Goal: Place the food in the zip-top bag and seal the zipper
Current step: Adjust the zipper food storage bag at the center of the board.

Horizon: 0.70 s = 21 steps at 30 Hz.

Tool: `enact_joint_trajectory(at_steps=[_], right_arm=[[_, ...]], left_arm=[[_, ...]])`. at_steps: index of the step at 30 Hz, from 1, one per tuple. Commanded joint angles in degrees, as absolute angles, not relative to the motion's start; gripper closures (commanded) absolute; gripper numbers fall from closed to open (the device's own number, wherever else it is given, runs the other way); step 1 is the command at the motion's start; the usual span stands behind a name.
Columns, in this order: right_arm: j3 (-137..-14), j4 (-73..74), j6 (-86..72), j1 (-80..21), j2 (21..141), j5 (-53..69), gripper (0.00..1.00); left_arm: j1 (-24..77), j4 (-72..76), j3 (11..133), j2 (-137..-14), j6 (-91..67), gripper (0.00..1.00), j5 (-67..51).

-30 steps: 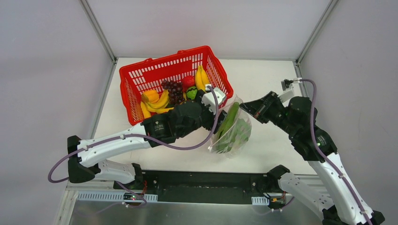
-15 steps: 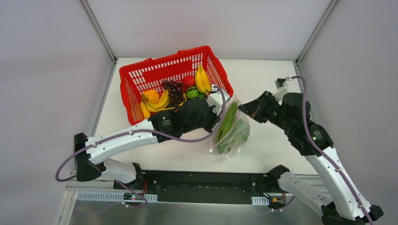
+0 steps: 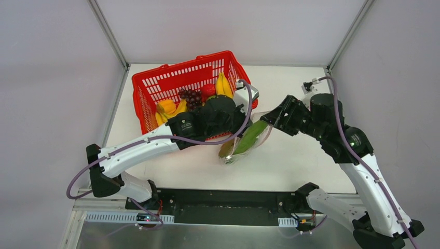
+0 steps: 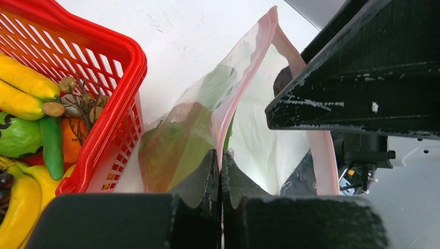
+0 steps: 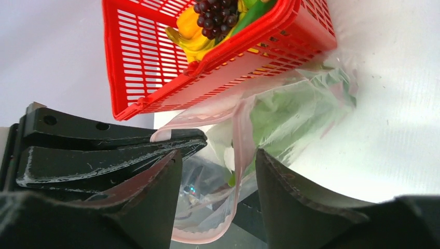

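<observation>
The left gripper [image 4: 220,162] is clamped on the zipper [image 4: 244,78] of the zip-top bag [image 3: 244,148]. The right gripper [image 5: 218,153] is open, jaws astride the zipper. The red basket [image 3: 155,83] sits at 11 o'clock of the bag.

Beside the red basket [image 3: 171,80], the mouth of the zip-top bag [image 3: 236,153] is partly covered by the left arm [image 3: 207,122] in the top view. Food [image 3: 251,137] bagged there is blurred by crinkled plastic.

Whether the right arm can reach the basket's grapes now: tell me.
Probably not directly: the left arm, holding the zip-top bag, lies across the basket between the right claw and the grapes.
</observation>
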<state>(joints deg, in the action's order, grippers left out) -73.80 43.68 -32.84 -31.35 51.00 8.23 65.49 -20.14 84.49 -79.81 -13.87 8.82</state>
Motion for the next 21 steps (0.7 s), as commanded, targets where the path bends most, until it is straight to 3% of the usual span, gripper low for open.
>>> enact_joint_trajectory(at_steps=[1, 10, 12, 15, 18, 21], right_arm=[[-77.42, 50.99, -30.25, -31.35, 53.99, 8.04, 0.45], [-74.74, 53.7, -29.19, -32.65, 53.7, 8.64, 0.61], [-74.01, 52.57, -30.07, -32.86, 53.13, 9.45, 0.83], [-74.35, 48.89, -31.06, -32.95, 51.16, 13.79, 1.0], [-75.03, 47.65, -31.94, -32.86, 49.36, 11.74, 1.0], [-73.12, 48.36, -31.19, -32.79, 49.42, 1.83, 1.0]], left_arm=[[64.87, -18.97, 87.51, -80.46, -16.55, 1.0, 8.54], [64.63, -18.13, 87.02, -80.31, -19.0, 1.0, 13.36], [64.41, -18.22, 87.65, -80.57, -19.43, 1.0, 13.64], [62.95, -20.22, 90.09, -81.18, -21.66, 1.0, 11.22], [62.59, -25.16, 94.97, -81.52, -23.32, 1.0, 6.56], [62.45, -29.7, 96.58, -81.77, -23.35, 1.0, 6.43]])
